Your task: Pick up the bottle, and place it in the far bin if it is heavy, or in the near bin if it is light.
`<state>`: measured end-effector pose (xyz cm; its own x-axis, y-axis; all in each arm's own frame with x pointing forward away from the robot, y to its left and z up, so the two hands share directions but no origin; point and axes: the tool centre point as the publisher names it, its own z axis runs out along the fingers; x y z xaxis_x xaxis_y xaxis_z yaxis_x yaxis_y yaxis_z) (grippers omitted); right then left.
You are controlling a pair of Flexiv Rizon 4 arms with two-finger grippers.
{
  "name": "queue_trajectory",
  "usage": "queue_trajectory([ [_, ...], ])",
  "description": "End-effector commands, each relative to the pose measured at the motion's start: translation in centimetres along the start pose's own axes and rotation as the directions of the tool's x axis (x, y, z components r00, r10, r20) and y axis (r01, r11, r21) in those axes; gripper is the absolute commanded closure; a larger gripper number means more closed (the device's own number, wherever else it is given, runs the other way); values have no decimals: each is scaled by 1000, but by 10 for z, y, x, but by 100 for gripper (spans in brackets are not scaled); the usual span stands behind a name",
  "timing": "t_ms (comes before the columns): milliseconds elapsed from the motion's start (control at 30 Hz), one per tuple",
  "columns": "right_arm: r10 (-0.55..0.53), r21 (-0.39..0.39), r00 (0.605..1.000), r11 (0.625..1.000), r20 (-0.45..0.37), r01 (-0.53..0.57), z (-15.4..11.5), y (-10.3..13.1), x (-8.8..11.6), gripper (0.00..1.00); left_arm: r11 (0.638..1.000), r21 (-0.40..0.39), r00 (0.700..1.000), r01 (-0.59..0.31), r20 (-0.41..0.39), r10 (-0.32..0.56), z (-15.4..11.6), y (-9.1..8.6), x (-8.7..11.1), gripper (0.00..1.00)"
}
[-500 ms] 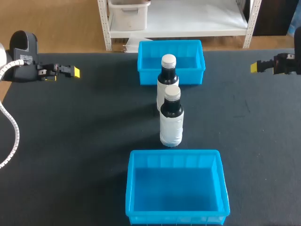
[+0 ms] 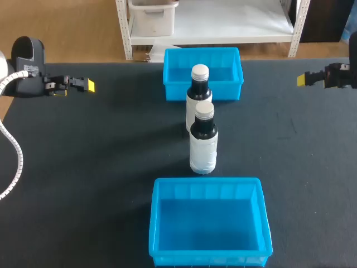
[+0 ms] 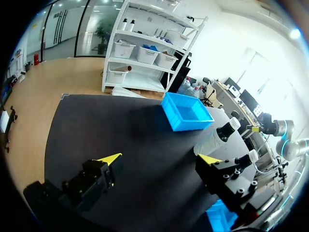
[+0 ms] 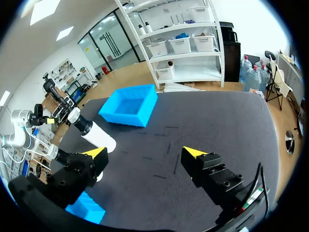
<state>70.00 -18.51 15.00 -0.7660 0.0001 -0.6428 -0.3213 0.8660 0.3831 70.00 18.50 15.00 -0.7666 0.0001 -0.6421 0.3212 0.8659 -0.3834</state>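
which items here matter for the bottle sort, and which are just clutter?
Job: near bottle, far bottle, far bin, near bin, left gripper, right gripper, both open.
Other: only the black table.

Non-task stuff: just the counter [image 2: 83, 167]. Black matte top, runs across the whole head view and out of frame at the near side and the right. Far edge is straight. Left edge shows only at the far-left, cutting in at an angle. Left wrist view shows one far corner, squared off. A few thin dark scuff marks [image 4: 169, 147] on the right half, short strokes lying close together. They're clear in the right wrist view and barely visible from the head view. Surface otherwise uniform, flat, no visible seams.
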Motion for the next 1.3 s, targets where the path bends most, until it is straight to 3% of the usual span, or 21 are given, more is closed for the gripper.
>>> queue_trajectory([
  [33, 0, 0, 1000, 1000, 0, 0, 0, 0, 0, 0, 1000, 0, 1000, 0, 0, 0, 0, 0, 0, 0],
  [67, 0, 0, 1000, 1000, 0, 0, 0, 0, 0, 0, 1000, 0, 1000, 0, 0, 0, 0, 0, 0, 0],
  [200, -212, -89, 977, 973, 26, 214, -2, -8, 0, 0, 1000, 0, 1000, 0, 0, 0, 0, 0, 0, 0],
  [300, -363, -180, 931, 914, 42, 364, -5, -15, 2, 0, 1000, 0, 1000, 0, 0, 0, 0, 0, 0, 0],
  [400, -491, -284, 868, 824, 75, 490, -10, -20, 6, 0, 1000, 0, 1000, 0, 0, 0, 0, 0, 0, 0],
  [533, -685, -397, 723, 641, 88, 657, -18, -21, 15, 0, 1000, 0, 1000, 0, 0, 0, 0, 0, 0, 0],
  [1300, -685, -397, 723, 641, 88, 657, -18, -21, 15, 0, 1000, 0, 1000, 0, 0, 0, 0, 0, 0, 0],
])
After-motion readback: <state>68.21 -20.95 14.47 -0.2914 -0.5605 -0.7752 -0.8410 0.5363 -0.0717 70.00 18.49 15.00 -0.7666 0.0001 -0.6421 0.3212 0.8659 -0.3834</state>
